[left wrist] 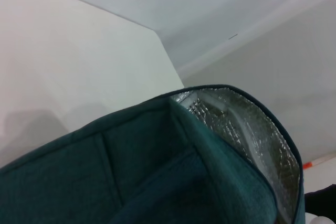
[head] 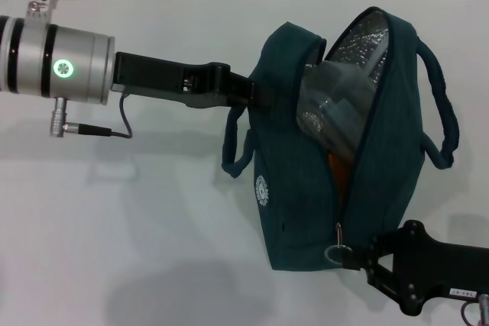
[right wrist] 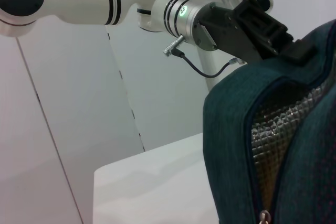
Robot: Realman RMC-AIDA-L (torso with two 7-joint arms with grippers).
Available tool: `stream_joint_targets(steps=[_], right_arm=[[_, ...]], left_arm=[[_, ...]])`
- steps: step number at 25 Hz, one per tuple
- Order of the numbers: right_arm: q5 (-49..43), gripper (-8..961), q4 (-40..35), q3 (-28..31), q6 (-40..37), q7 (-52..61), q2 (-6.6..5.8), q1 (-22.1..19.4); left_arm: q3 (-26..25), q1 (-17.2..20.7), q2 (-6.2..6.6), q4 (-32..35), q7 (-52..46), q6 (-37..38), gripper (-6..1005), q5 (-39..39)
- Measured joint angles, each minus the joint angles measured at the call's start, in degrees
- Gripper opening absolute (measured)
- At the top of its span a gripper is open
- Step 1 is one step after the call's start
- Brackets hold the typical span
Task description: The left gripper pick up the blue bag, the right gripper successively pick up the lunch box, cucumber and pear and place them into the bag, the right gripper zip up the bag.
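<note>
The left gripper [head: 256, 91] pinches 1 handle of the blue bag [head: 306, 211], holding it above the white counter [head: 137, 219]. The lunch box [head: 336, 104] and something orange show inside. The right gripper [head: 359, 261] pinches the zipper pull [head: 337, 253].

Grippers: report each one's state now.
Left gripper: shut on the blue bag's handle.
Right gripper: at the zipper pull; grip cannot be told.

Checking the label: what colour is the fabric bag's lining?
Silver quilted foil lining inside the dark teal fabric bag; head view.
</note>
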Motion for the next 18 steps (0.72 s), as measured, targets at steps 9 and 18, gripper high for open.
stream_joint_targets(steps=[9,18], right_arm=[[5.01,7,-0.3,0.48,-3.3,-0.45,-0.86,-4.08],[7.31,8,-1.6,5.55,-12.4,-0.55,-0.88,-5.78]], left_arm=[[-0.36,0.19,0.07,0.26,0.23,-0.24,64,-0.24],[-0.38,0.27,0.05,0.21,1.19,-0.7,65,-0.35]])
